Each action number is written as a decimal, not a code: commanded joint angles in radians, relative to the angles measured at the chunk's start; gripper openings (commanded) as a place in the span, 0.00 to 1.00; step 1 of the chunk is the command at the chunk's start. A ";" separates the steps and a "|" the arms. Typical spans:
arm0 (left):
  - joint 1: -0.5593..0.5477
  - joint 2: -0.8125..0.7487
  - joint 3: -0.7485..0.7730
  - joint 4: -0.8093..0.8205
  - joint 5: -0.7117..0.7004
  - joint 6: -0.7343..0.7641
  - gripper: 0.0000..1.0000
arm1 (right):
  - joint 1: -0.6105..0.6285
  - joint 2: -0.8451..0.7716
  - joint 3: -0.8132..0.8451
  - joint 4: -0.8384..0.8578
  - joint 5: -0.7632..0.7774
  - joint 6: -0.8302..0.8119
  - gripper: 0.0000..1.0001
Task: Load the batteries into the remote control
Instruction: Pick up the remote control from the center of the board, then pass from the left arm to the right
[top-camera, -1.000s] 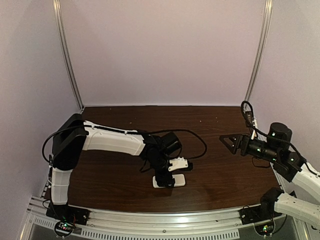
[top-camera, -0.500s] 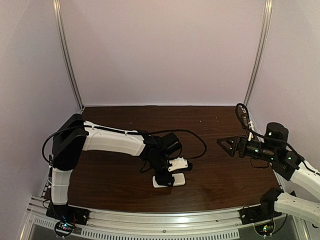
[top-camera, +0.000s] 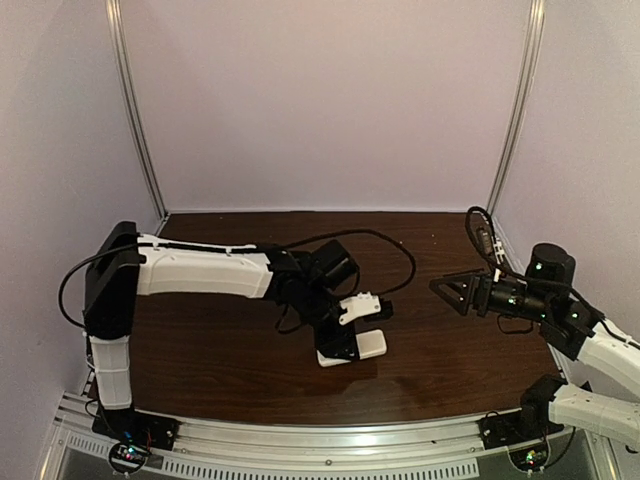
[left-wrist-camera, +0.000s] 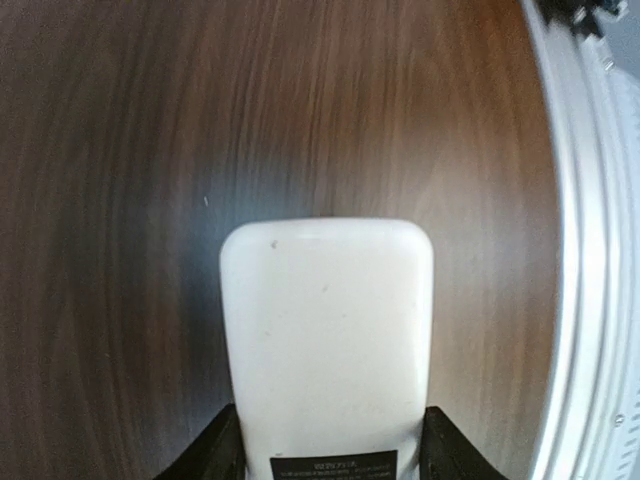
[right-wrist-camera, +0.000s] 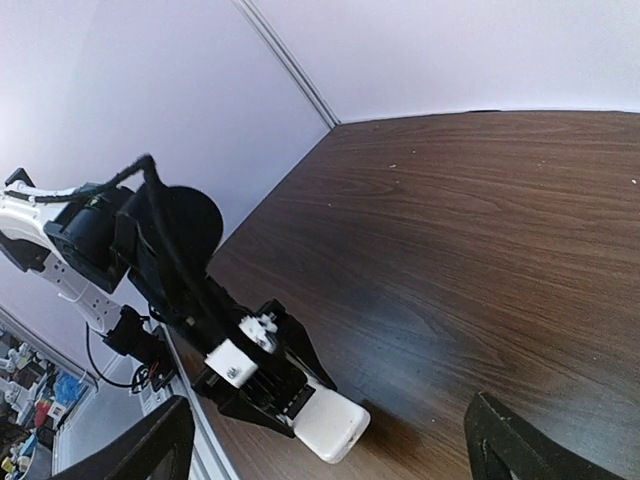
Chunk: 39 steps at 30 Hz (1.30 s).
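Note:
The remote control (top-camera: 368, 345) is a small flat white handset near the table's front middle. My left gripper (top-camera: 340, 350) is shut on it. In the left wrist view its plain white back (left-wrist-camera: 327, 330) faces the camera, with a dark label at the bottom and a black finger (left-wrist-camera: 208, 456) against each long side. I cannot tell whether it touches the wood. It also shows in the right wrist view (right-wrist-camera: 335, 425). My right gripper (top-camera: 445, 290) is open and empty, hovering to the right of the remote and pointing left. The batteries are not in view.
A metal rail (top-camera: 320, 440) runs along the table's near edge and shows in the left wrist view (left-wrist-camera: 590, 250). The left arm's black cable (top-camera: 395, 270) loops over the wood behind the remote. Purple walls with upright rails (top-camera: 515, 110) close in the back and sides.
My left gripper has carried the remote a little to the right and turned it. My right gripper has edged to the left, still open.

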 joint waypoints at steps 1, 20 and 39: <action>0.025 -0.187 -0.009 0.176 0.186 -0.038 0.37 | -0.003 0.006 -0.014 0.166 -0.138 0.026 0.94; 0.035 -0.426 -0.149 0.534 0.433 -0.130 0.36 | 0.187 0.119 0.160 0.407 -0.270 -0.018 0.90; 0.035 -0.470 -0.299 0.872 0.495 -0.312 0.36 | 0.363 0.225 0.242 0.342 -0.176 -0.192 0.80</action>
